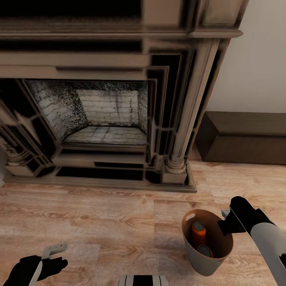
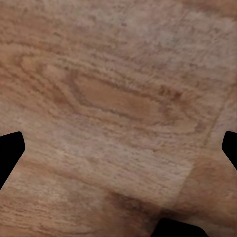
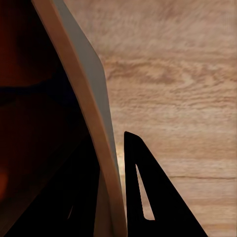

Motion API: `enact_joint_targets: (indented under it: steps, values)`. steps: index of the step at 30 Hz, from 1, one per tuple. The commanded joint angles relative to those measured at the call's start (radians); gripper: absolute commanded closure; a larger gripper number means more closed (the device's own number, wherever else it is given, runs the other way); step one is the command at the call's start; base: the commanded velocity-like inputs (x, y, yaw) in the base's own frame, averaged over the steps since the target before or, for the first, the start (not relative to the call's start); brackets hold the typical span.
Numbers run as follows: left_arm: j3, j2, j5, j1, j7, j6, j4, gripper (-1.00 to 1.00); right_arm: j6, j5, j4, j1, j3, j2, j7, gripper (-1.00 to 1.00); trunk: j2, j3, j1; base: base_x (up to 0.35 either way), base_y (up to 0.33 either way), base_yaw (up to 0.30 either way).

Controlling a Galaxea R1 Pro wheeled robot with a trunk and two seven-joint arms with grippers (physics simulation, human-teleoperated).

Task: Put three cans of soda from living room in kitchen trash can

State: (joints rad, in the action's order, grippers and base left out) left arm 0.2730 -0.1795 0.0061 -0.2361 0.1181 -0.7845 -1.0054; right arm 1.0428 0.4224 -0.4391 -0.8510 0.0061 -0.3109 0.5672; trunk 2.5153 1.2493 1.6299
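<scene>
In front of the fireplace [image 1: 99,115], the right tool [image 1: 227,217] pinches the rim of the stiff, light trash can [image 1: 194,250] holding two orange soda cans [image 1: 198,232]; the left tool [image 1: 53,254] hangs open, empty.

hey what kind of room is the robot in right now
Probably a living room: an ornate dark fireplace with a brick firebox, a light wood floor, and a long dark low bench against the wall.

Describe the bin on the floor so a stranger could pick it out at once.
Start at the big dark fireplace and drop to the wood floor before its right column. There stands the trash can, a light grey bin with a tan-brown inside, the right pincer gripping its rim. It alone holds orange soda cans.
</scene>
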Motion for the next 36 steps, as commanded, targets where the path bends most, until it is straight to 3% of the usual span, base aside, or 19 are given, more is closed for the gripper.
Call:
enact_joint_targets:
  steps: [1, 10, 17, 36]
  values:
    - [0.0, 0.0, 0.0, 0.0, 0.0, 0.0, 0.0, -1.0, 0.004, -0.014, 0.0, 0.0, -0.001, 0.0, 0.003, 1.0, 0.0, 0.004, 0.0, 0.0, 0.0, 0.0]
    - [0.0, 0.0, 0.0, 0.0, 0.0, 0.012, 0.001, -1.0, 0.004, -0.014, 0.0, 0.0, -0.001, 0.001, 0.003, 1.0, 0.001, 0.012, 0.001, 0.0, 0.0, 0.0]
    - [-0.001, 0.001, 0.0, 0.0, 0.0, 0.017, 0.001, -1.0, 0.004, -0.014, 0.0, 0.0, -0.001, 0.0, 0.004, 1.0, 0.002, 0.039, 0.004, 0.0, 0.0, 0.0]
    - [-0.003, 0.008, 0.0, 0.0, -0.001, 0.022, 0.001, -1.0, 0.004, -0.014, 0.0, 0.0, -0.003, 0.001, 0.004, 1.0, 0.002, 0.039, 0.004, 0.0, 0.0, 0.0]
